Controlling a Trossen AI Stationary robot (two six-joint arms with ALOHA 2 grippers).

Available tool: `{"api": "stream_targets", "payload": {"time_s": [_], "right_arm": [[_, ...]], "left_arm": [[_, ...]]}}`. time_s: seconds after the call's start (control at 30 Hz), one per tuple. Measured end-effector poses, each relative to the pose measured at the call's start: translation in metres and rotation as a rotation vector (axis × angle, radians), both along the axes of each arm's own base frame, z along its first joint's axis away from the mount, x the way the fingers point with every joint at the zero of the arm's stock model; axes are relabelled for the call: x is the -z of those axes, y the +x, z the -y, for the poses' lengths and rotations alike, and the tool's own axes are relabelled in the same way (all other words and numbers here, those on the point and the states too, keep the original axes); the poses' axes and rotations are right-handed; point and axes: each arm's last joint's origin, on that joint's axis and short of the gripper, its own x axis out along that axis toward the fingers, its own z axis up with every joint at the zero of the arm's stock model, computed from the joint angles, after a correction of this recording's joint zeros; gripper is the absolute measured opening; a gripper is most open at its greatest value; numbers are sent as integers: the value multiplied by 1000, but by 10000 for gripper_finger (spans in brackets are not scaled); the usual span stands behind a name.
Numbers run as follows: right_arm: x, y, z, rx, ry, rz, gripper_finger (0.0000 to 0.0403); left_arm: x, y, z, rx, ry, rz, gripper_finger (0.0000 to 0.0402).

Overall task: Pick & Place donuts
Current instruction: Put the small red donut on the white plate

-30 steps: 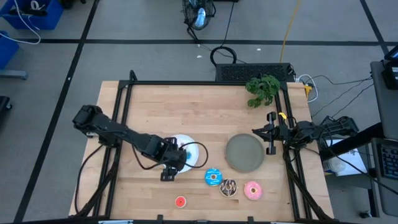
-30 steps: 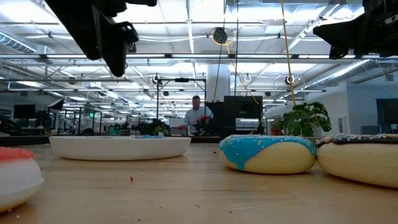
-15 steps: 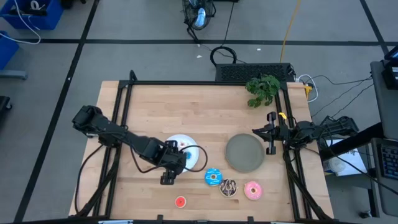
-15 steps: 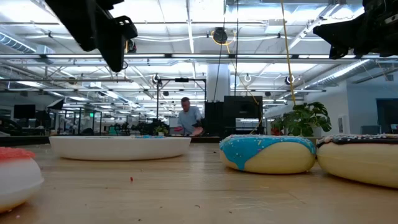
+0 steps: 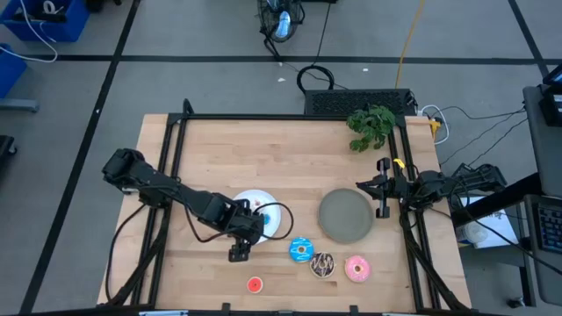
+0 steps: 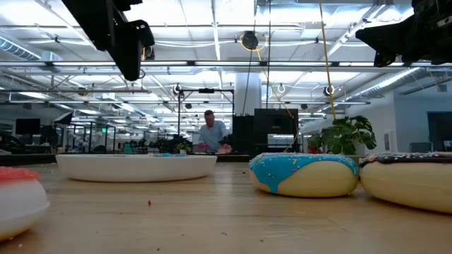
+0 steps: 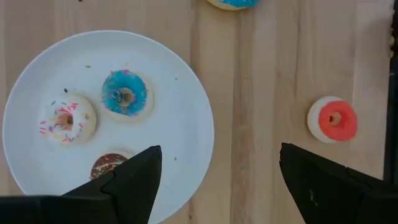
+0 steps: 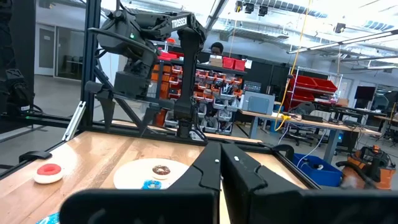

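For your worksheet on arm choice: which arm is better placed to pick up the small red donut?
Likely the left. Its open end effector hovers beside the white plate, close to the red donut. The right end effector waits shut at the table's far right edge.

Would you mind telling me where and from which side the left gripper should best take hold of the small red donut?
Probably from straight above, across the outer rim. The small red donut lies flat and alone on the bare table, clear of the white plate, so both sides of its ring are free. The left gripper is open and points down nearby; its fingers could straddle the ring's full width.
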Motion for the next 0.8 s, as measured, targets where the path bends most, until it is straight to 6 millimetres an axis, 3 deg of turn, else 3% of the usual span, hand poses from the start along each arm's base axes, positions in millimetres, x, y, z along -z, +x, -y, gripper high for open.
{"api": "stream_targets", "payload": {"time_s": [0.67, 0.8], "right_arm": [[0, 0, 0, -1, 0, 0, 0], [0, 0, 0, -1, 0, 0, 0]], "left_arm": [[0, 1, -1, -14, 23, 14, 324], [-4, 7, 7, 36, -27, 93, 316]]}}
